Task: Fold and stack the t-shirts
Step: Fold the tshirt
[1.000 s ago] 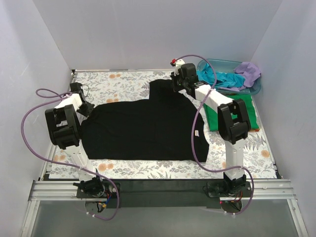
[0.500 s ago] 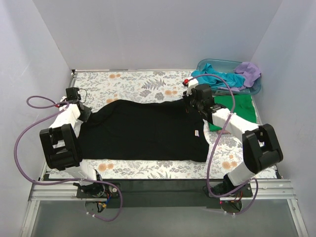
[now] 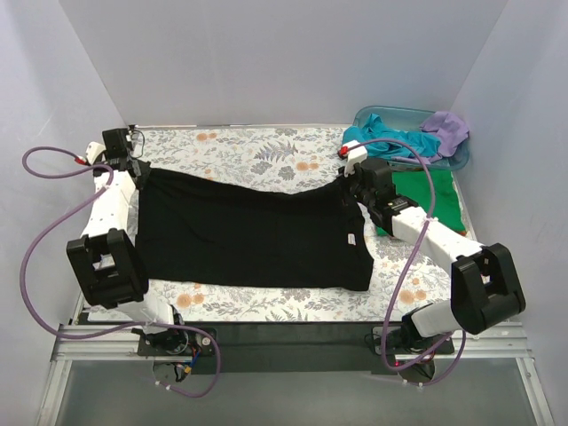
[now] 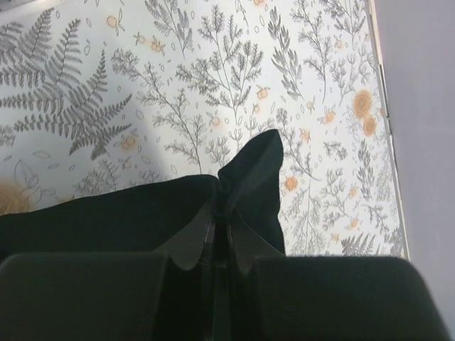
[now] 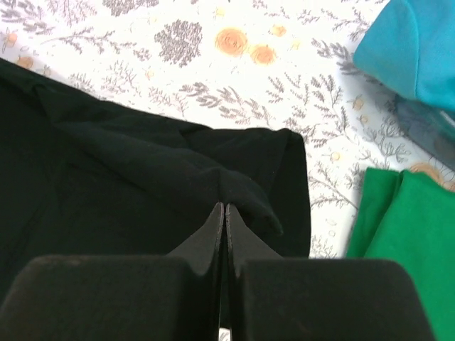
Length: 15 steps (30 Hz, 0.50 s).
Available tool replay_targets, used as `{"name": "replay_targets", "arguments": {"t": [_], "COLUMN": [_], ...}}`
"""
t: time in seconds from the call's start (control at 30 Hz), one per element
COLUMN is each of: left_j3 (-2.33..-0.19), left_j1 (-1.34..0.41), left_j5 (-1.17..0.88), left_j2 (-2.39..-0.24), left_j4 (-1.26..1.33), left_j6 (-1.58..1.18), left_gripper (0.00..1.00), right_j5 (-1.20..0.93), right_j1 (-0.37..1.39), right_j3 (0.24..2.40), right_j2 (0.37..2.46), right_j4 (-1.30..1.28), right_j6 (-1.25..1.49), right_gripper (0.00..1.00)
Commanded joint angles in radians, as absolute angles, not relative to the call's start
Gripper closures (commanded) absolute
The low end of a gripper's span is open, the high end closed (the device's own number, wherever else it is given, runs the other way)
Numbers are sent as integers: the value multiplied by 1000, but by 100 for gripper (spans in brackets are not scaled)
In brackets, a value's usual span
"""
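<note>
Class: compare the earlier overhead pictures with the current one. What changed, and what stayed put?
The right gripper pulled its corner of the black t-shirt rightward and nearer; the left gripper carried its corner farther back, stretching the far edge between them. Both stay shut on it. The green t-shirt, teal t-shirt, lilac t-shirt and tub are unmoved.

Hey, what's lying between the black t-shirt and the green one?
Only a bare strip of floral tablecloth, seen in the right wrist view between the black t-shirt and green t-shirt.
</note>
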<state>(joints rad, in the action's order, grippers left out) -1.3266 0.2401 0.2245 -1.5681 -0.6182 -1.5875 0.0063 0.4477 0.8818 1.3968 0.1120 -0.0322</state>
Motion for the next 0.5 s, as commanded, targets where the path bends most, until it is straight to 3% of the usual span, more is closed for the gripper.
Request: {"name": "replay_targets", "arguments": {"t": [0.0,0.47], "left_j3": [-1375,-985], "left_j1": [252,267], "left_j5": [301,276], "left_j2": [-1611,-1407], "left_j4": [-655,-564], "left_j6": [-1578,-1614], "left_gripper": [100,100], "right_j5": [41,-93], "right_j1": [451,451], "right_j3": [947,694], "right_j2": [1414,1197], "right_j4": [152,127], "right_j6": [-61,-8], "right_gripper": [99,99]}}
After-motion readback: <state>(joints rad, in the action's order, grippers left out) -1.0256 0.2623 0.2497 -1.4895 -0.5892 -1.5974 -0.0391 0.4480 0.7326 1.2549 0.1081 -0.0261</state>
